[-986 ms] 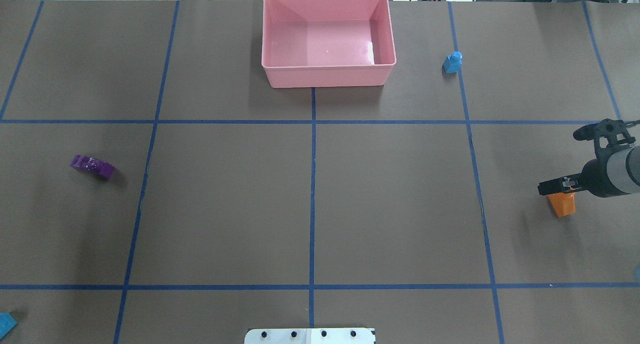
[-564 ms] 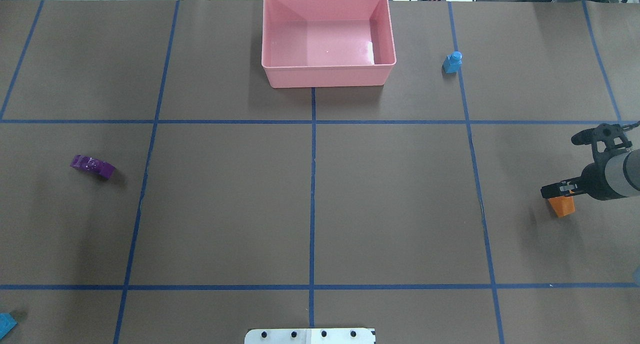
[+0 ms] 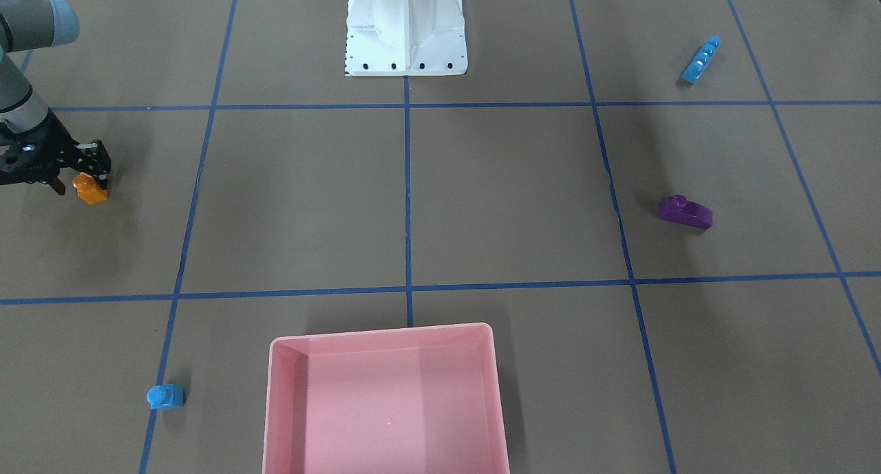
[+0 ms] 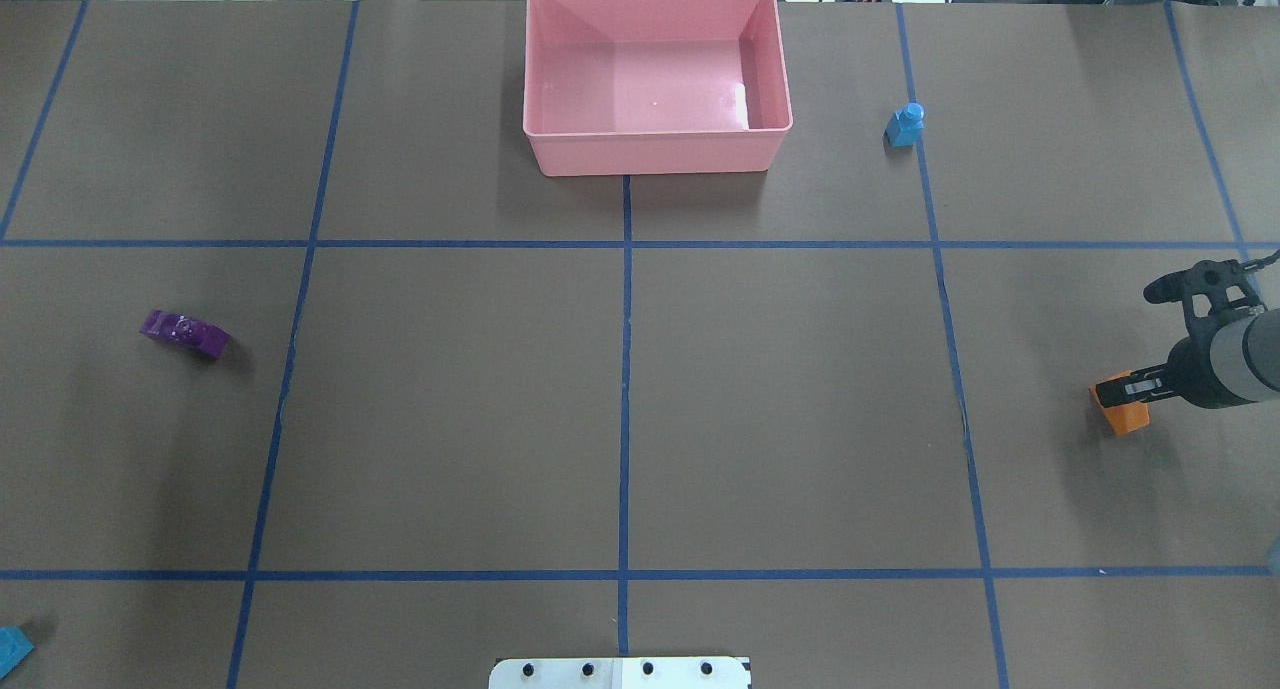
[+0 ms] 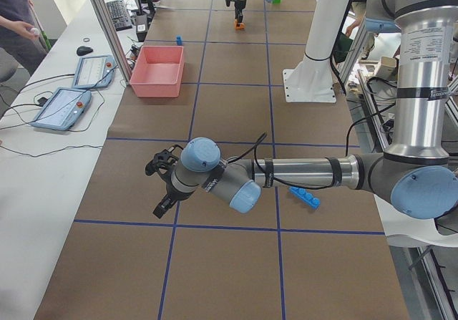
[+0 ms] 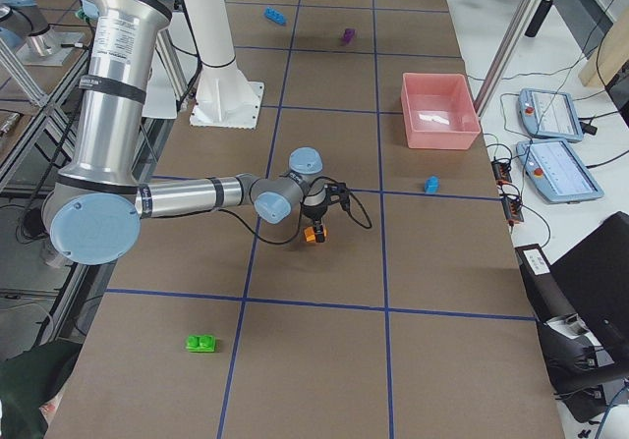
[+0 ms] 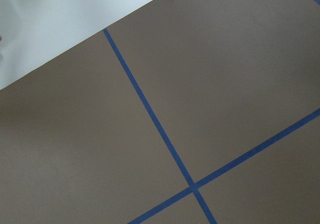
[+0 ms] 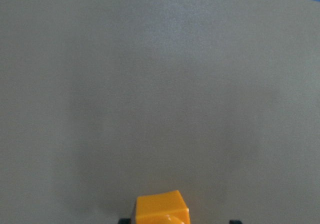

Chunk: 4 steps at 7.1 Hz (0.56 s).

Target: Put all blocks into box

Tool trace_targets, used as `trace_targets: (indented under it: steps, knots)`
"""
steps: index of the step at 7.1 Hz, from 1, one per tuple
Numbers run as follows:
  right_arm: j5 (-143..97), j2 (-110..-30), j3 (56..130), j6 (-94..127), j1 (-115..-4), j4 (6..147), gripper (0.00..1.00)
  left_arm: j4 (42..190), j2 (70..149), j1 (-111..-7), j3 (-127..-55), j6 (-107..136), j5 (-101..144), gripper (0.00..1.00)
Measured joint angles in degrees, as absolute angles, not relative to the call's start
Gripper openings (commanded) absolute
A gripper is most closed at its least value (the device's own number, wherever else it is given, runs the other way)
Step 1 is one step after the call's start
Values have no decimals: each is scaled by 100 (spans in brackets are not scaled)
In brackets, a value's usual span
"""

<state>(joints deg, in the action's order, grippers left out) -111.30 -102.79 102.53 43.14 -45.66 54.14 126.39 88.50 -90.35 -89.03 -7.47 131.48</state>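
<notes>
My right gripper (image 4: 1128,389) is low over the orange block (image 4: 1122,409) at the table's right side. Its fingers stand open on either side of the block, as the front view (image 3: 81,175) and the right wrist view (image 8: 162,209) show. The pink box (image 4: 657,149) stands at the far middle and holds no block. The small light-blue block (image 4: 905,126) stands to its right. The purple block (image 4: 185,333) lies at the left. The long light-blue block (image 3: 701,60) lies near the left front corner. The green block (image 6: 202,343) lies near the table's right end. My left gripper (image 5: 161,187) hovers over the left end; I cannot tell its state.
The white robot base (image 3: 406,27) stands at the near middle edge. Blue tape lines divide the brown table cover (image 4: 450,399) into squares. A side table with two tablets (image 5: 93,69) runs along the far edge, and a person (image 5: 14,19) stands there.
My right gripper has come down and drawn slightly right, so its fingers now straddle the orange block. The blocks and the box have not moved.
</notes>
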Motion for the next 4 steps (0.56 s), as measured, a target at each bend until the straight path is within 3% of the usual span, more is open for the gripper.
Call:
trace_targets:
  steps: [1,4]
  knots:
    - [-11109,-10274,10251,4291,-4546,5414,0,12639,8850,-9035,-8903,-747,13149,100]
    - [-11140,-10213,10681,4305,-4630,5430,0,12646,8843,-9035,-8903,-747,13148,100]
